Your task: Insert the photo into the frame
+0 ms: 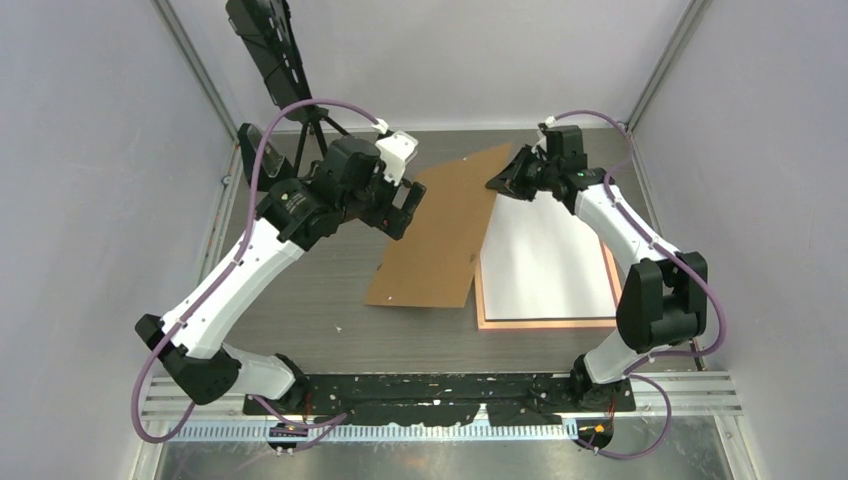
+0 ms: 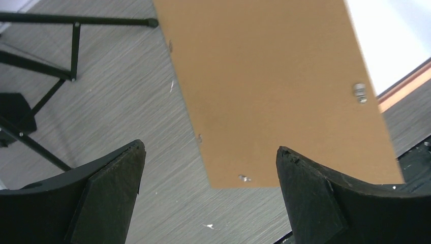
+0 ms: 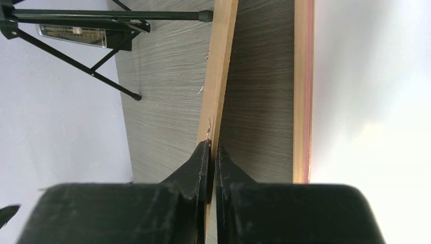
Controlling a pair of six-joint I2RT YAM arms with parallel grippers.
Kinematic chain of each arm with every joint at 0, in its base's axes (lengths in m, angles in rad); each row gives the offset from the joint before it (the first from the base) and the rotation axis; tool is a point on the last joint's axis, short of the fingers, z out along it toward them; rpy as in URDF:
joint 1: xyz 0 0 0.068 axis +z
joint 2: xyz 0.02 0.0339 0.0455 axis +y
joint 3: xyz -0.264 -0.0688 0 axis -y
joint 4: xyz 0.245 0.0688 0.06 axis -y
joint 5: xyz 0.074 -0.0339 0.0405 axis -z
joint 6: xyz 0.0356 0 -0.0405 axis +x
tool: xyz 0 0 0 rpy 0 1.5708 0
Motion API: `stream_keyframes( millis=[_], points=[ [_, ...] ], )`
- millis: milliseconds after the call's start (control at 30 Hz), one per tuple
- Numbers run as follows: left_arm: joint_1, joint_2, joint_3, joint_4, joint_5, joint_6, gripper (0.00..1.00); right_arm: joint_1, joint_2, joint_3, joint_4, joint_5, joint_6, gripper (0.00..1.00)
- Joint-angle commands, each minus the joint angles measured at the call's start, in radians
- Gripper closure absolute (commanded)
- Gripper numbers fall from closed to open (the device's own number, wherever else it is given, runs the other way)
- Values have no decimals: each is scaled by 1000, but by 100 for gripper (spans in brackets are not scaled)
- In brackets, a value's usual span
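Pinching the right edge, near the far corner, of the flat brown rectangular backing board (image 1: 440, 235), the right gripper (image 1: 497, 184) has its two black fingers pressed together on the thin sheet. The right wrist view shows the board's edge running straight into the closed tips. The left gripper (image 1: 405, 208) hangs over the board's left side with its jaws spread wide and nothing between them; its wrist view shows only the board and the grey wood-grain table (image 1: 330, 300) in the gap. The large rectangular photo (image 1: 545, 255) lies white back upward on the right side of the table. It sits inside the thin-railed salmon-pink frame (image 1: 540, 322), whose rail shows as a narrow border along the photo's left and near sides. The board is held up off the table, tilted, beside the frame's left rail, and whether it overlaps that rail cannot be told. Judged from this, the main step looks done, since the print appears seated within the rails, though whether it sits fully flat in the recess is not visible. What seems left is to bring the backing board over the white back and square it to the frame. The pinch on its edge would suit that move.
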Motion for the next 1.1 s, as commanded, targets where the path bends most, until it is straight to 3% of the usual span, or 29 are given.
stream_keyframes(
  millis=[0, 333, 633, 1067],
  points=[
    [73, -34, -61, 113, 64, 5, 0, -52, -118, -55, 184, -83, 13, 95],
    [173, 5, -122, 214, 195, -15, 2, -187, -209, -116, 192, -231, 24, 95],
    [305, 49, -235, 423, 475, -101, 3, -257, -277, -155, 183, -381, -81, 94],
    [308, 114, -301, 544, 517, -85, 3, -394, -268, -155, 110, -600, -156, 95]
  ],
)
